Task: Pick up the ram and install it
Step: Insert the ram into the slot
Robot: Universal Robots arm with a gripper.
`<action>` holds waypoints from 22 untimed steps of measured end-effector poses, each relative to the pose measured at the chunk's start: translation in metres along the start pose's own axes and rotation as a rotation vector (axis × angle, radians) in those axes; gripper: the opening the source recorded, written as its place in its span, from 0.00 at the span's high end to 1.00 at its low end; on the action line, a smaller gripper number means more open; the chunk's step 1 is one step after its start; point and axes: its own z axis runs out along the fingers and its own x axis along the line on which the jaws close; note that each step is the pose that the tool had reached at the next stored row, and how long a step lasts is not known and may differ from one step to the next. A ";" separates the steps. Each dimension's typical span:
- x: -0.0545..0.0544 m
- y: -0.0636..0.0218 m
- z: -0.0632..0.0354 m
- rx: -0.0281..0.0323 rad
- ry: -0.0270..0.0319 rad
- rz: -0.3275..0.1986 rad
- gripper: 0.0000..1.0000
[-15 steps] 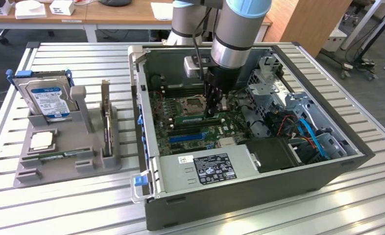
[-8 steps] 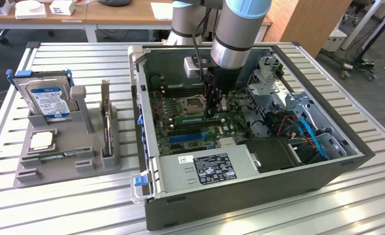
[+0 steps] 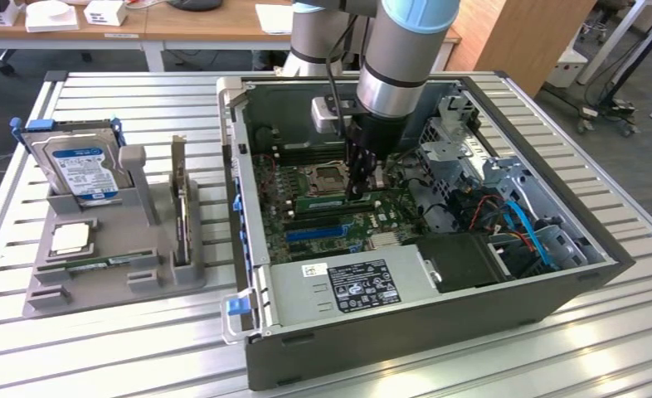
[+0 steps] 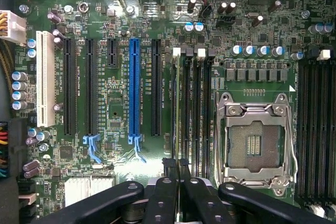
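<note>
One grey-and-blue robot arm [image 3: 398, 58] reaches straight down into an open dark grey metal computer case [image 3: 415, 332], which lies on its side on a ribbed aluminium table [image 3: 116, 348]; its black fingers [image 4: 164, 200] are pressed close together over one end of the long black memory slots [image 4: 195, 108], between the square silver processor socket [image 4: 255, 137] and a bright blue expansion slot [image 4: 134, 87]; whether they pinch anything thin cannot be told. The ram [image 3: 326, 201], a long, narrow, thin green circuit-board stick, shows in the exterior view as a slim green strip running along those slots, just beside the fingertips and in front of the socket; whether it is fully seated cannot be told. A similar thin green strip [image 3: 96, 264] lies low in the grey plastic holder [image 3: 94, 290] on the table, well apart from the case, near a silver hard drive with a blue-white label [image 3: 83, 170]. To do this step well, the stick likely wants to stay square to its slot and go straight down with even pressure, since so thin a board would flex or twist under a sideways push; the slot's end clips should be free to snap shut. The green motherboard [image 4: 118, 108] is matte and crowded with small upright cylindrical capacitors, hard plastic slot ridges and the socket's shiny metal frame, leaving little room for drift.
</note>
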 end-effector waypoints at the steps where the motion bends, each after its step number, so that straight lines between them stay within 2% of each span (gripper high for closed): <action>1: 0.000 0.0000 0.0000 0.0001 0.0000 0.000 0.88; 14: 0.000 -0.0001 0.0024 0.0000 -0.0001 0.000 0.88; 17: 0.000 -0.0006 0.0023 -0.0032 0.0000 0.000 0.88; 22: 0.000 -0.0008 0.0023 -0.0050 0.0000 0.000 0.88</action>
